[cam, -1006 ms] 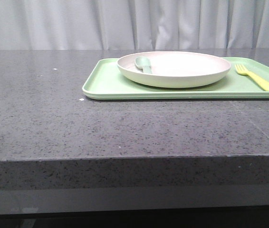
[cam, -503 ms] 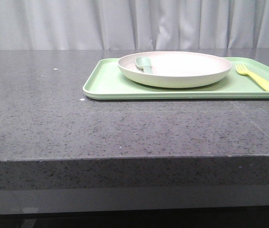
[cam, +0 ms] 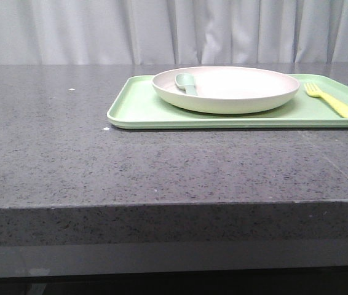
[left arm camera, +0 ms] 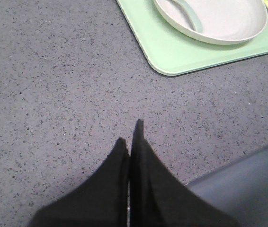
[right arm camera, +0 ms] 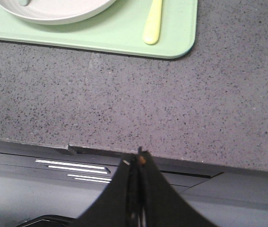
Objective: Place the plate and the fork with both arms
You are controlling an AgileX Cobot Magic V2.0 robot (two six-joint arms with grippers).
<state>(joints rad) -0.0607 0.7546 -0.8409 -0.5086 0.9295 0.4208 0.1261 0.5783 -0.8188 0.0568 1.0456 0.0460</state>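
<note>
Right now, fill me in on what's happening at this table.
Nothing is being handled at this moment. The plate sits on the light-green tray with a pale green spoon lying in it, and the yellow fork lies on the tray to the plate's right. Both arms are back near the table's front edge, apart from the tray: the left claw is shut above bare tabletop, the right claw is shut over the edge. Neither holds anything.

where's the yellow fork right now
In the front view the fork lies flat on the right end of the green tray, just right of the plate and apart from it, tines pointing away from the robot.
</note>
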